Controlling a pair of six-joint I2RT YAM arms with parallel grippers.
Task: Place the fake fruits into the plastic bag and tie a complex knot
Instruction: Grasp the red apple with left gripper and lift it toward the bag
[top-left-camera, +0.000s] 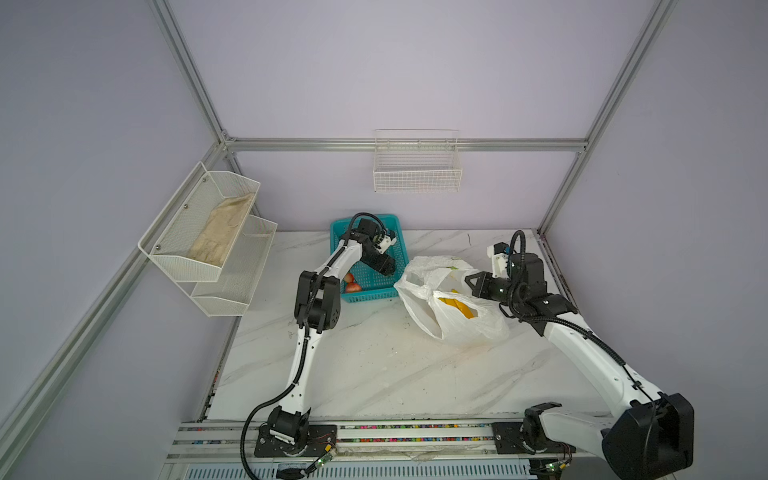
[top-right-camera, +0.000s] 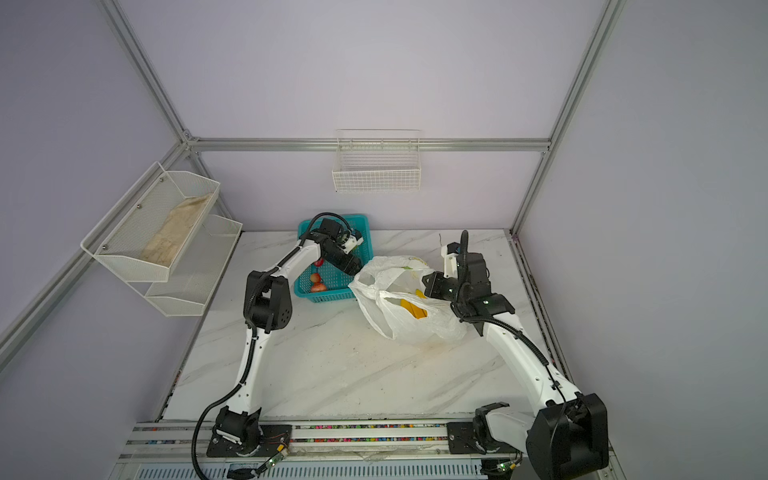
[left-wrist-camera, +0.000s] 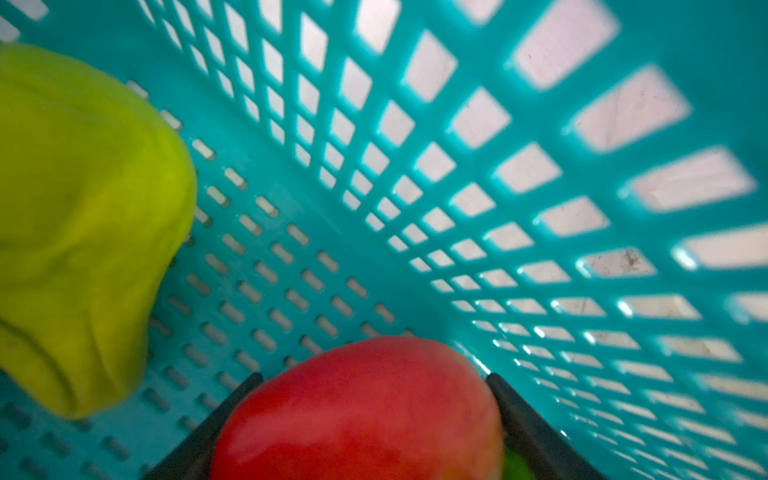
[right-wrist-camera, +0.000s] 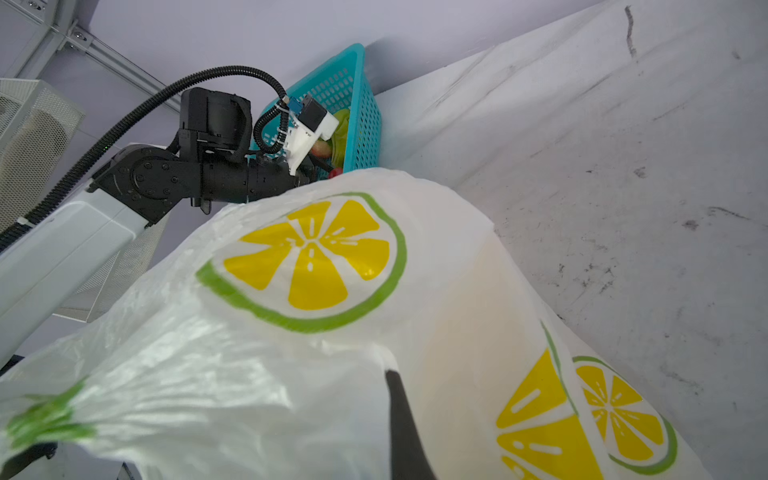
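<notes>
Centrally, the thin crinkled plastic bag (top-left-camera: 453, 328) holds a yellow banana (top-left-camera: 457, 306); the right gripper (top-left-camera: 469, 278) clamps its rim. Just left, the left gripper (left-wrist-camera: 365, 382), jaws wide, flanks a glossy red fruit (left-wrist-camera: 357, 424) in the teal lattice basket (left-wrist-camera: 457, 166), grip unclear.

Inside the teal basket (top-left-camera: 370, 296) you have little room for the left gripper (left-wrist-camera: 372, 380): its fingers (left-wrist-camera: 525, 428) flank the red fruit (left-wrist-camera: 361, 415), the mesh wall (left-wrist-camera: 706, 41) rises close on one side and the green fruit (left-wrist-camera: 83, 228) blocks the other; the slotted floor (left-wrist-camera: 291, 266) between those fruits and in the basket's front part lies bare. Just right of the basket the plastic bag (top-left-camera: 457, 328) crowds its front corner with no visible gap; the bag's mouth stands open beside the basket, its far rim pinched in the right gripper (top-left-camera: 468, 277). In front of the basket the marble table (top-left-camera: 395, 374) lies open but for the left arm (top-left-camera: 307, 357).
</notes>
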